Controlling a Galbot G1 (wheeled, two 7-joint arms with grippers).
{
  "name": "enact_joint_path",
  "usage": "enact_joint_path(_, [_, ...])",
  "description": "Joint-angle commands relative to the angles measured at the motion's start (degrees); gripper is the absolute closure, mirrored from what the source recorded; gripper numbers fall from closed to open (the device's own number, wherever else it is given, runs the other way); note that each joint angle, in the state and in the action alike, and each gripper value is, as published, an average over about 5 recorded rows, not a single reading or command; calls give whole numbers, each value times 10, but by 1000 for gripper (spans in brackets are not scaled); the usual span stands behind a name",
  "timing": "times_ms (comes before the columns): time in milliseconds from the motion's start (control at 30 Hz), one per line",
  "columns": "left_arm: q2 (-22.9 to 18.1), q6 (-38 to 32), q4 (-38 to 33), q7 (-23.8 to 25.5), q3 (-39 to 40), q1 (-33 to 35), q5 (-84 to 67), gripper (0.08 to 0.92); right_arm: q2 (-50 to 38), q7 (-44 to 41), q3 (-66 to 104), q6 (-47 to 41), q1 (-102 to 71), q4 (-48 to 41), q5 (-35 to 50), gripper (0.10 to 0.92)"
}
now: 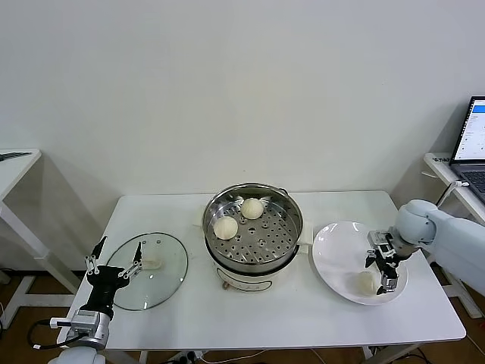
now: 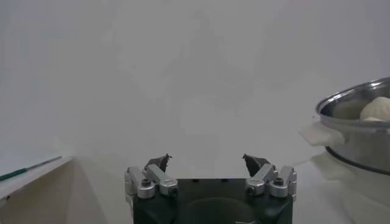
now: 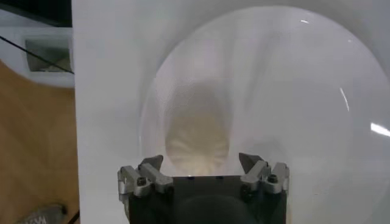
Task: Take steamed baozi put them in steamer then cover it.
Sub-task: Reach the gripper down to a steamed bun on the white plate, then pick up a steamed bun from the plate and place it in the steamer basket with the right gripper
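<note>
The shiny steamer [image 1: 286,235] stands at the table's middle with two cream baozi [image 1: 225,227] [image 1: 252,208] on its perforated tray. A third baozi [image 1: 365,283] lies on the white plate [image 1: 337,254] to the right. My right gripper [image 1: 381,274] hangs open just over that bun; in the right wrist view the pleated baozi [image 3: 196,137] sits on the plate [image 3: 292,91] just ahead of the right gripper [image 3: 201,161], its fingers apart. My left gripper [image 1: 115,258] stands open at the table's left, over the glass lid [image 1: 159,284]. The left wrist view shows the left gripper [image 2: 208,159] empty, the steamer [image 2: 356,137] off to the side.
The lid lies flat with its white handle [image 1: 151,263] up. A laptop [image 1: 474,144] sits on a side table at the far right, and another table edge [image 1: 15,163] shows at the far left. The table's front edge runs close below the plate and lid.
</note>
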Motion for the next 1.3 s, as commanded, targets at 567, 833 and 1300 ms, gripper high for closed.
enact_joint_path(567, [-1, 0, -5, -1, 0, 1, 1, 177, -8, -3, 21, 2, 4, 6, 20, 322])
enact_joint_path(833, [0, 1, -8, -2, 2, 3, 2, 177, -25, -26, -84, 11, 230, 40, 119, 322])
enact_joint_path(1300, [7, 2, -5, 0, 0, -1, 0, 177, 121, -15, -262, 259, 516, 112, 137, 330])
